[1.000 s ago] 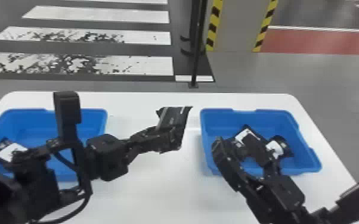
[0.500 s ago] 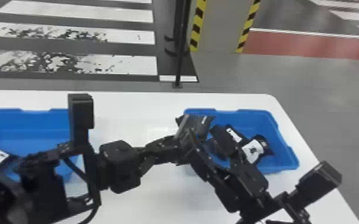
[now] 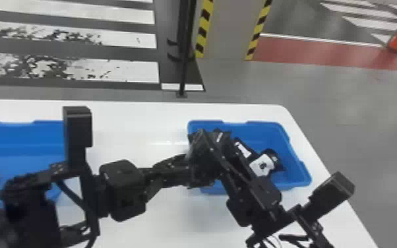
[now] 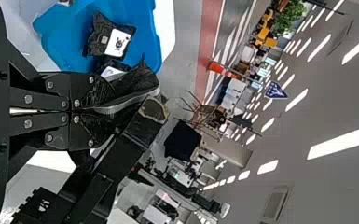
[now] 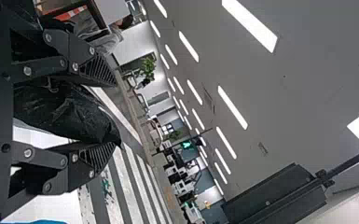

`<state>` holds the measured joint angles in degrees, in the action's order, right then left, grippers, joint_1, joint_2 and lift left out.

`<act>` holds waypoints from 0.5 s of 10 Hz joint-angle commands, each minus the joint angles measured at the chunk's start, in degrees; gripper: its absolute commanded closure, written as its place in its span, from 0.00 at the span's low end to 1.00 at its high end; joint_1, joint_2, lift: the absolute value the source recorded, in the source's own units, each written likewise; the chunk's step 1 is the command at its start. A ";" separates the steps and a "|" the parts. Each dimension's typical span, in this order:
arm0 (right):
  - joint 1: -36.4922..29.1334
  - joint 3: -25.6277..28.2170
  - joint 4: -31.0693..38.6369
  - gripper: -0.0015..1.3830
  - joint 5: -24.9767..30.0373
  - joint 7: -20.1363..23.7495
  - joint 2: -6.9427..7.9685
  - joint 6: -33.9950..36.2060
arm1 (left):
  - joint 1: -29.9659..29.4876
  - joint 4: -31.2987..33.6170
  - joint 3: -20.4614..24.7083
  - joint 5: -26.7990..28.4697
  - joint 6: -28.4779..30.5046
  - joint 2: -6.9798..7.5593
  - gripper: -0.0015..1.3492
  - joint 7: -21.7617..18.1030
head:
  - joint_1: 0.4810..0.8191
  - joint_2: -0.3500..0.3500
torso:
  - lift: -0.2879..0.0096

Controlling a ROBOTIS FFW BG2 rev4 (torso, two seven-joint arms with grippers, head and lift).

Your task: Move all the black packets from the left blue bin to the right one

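Step in hand judged a handover. Left claw [image 4: 112, 106] is clenched on a packet [image 5: 65, 112]; right claw [image 5: 113, 116] is closing, packet between its fingers. Recommended: centre the packet, close the right fingers firmly, and only then release the left. Packet is above the right bin [image 3: 294, 158], long axis roughly along the right fingers, one end towards their tips.

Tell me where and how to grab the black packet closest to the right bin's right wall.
Come from above, since the bin walls it in, and probably pinch the crumpled black end of the packet, beyond its white label, jaws on opposite edges.
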<state>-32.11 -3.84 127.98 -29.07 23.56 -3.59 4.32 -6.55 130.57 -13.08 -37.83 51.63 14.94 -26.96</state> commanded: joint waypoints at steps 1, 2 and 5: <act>-0.09 -0.28 0.33 0.92 0.62 -0.01 0.07 -0.52 | -0.05 0.00 0.06 -0.10 -0.16 -0.09 0.84 -0.02 | 0.63 0.20 | 0.35; -0.09 -0.28 0.62 0.92 0.85 0.08 0.07 -0.66 | -0.05 0.00 0.06 -0.22 -0.16 -0.18 0.84 -0.02 | 0.63 0.20 | 0.35; 0.61 0.52 0.48 0.92 0.97 0.17 0.16 -0.80 | -3.85 0.00 3.60 -2.39 -0.87 -0.97 0.12 0.94 | 0.63 0.20 | 0.35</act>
<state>-31.68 -3.64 128.59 -28.14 23.73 -3.44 3.53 -9.45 130.57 -10.49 -40.15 50.62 14.14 -26.00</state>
